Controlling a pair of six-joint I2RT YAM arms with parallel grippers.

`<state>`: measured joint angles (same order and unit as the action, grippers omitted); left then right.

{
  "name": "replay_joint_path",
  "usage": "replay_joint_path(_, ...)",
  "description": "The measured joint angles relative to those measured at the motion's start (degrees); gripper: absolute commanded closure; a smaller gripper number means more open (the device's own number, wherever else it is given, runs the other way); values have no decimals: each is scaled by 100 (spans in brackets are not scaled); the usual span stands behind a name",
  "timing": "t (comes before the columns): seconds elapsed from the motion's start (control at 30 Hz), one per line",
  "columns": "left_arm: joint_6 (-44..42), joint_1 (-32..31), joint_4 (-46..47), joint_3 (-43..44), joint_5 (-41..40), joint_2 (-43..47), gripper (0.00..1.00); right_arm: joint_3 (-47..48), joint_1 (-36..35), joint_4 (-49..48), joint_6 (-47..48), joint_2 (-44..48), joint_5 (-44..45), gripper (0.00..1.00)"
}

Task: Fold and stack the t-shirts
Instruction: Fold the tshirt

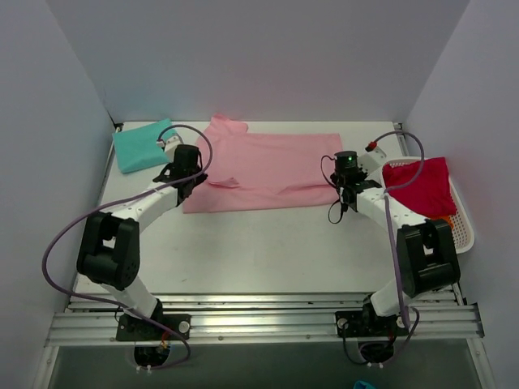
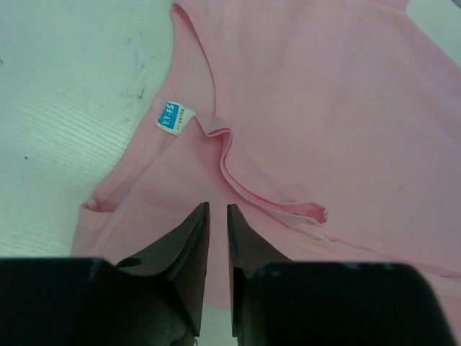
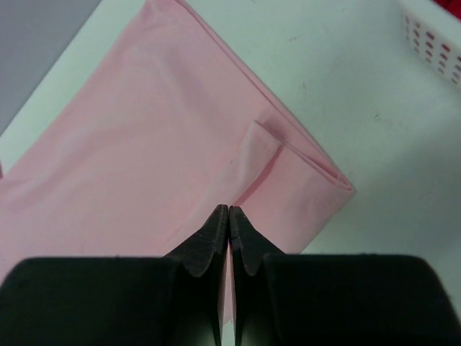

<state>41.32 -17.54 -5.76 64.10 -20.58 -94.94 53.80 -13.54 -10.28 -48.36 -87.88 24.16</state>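
Light pink t-shirt (image 1: 268, 166) is laid flat from centre towards 12 o'clock on the table (image 1: 259, 251), folded into a long band. Folded teal t-shirt (image 1: 139, 147) is placed at 10 o'clock. Crimson t-shirt (image 1: 418, 186) is heaped in the white mesh basket (image 1: 464, 231) at 3 o'clock.

Left gripper (image 1: 185, 180) is set at the band's 9 o'clock end, right gripper (image 1: 347, 193) at its 3 o'clock end.

Only in the left wrist view: a blue-and-white neck label (image 2: 175, 117) and a raised crease are seen. The fingers are nearly clenched with a slim gap over pink cloth; whether cloth is pinched cannot be told.

Only in the right wrist view: the fingers are pressed together over the hem corner, where a small flap is turned up. A grasp on the cloth cannot be confirmed.
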Motion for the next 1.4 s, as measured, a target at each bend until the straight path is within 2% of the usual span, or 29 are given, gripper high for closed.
replay_joint_path(0.1,33,-181,2,-39,17,-197,89,-2,-162,37,-24,-245,-2,100)
replay_joint_path(0.3,39,-267,11,-28,92,-538,91,-2,-407,42,-118,-686,-22,100)
replay_joint_path(0.67,-2,-267,50,188,157,-901,91,243,-402,66,-234,-1523,-33,100)
replay_joint_path(0.93,-44,-267,109,435,201,-1154,91,813,-195,57,-229,-2055,-74,100)
replay_joint_path(1.4,-201,-264,170,723,284,-1499,92,2369,225,-225,-136,-3355,-363,100)
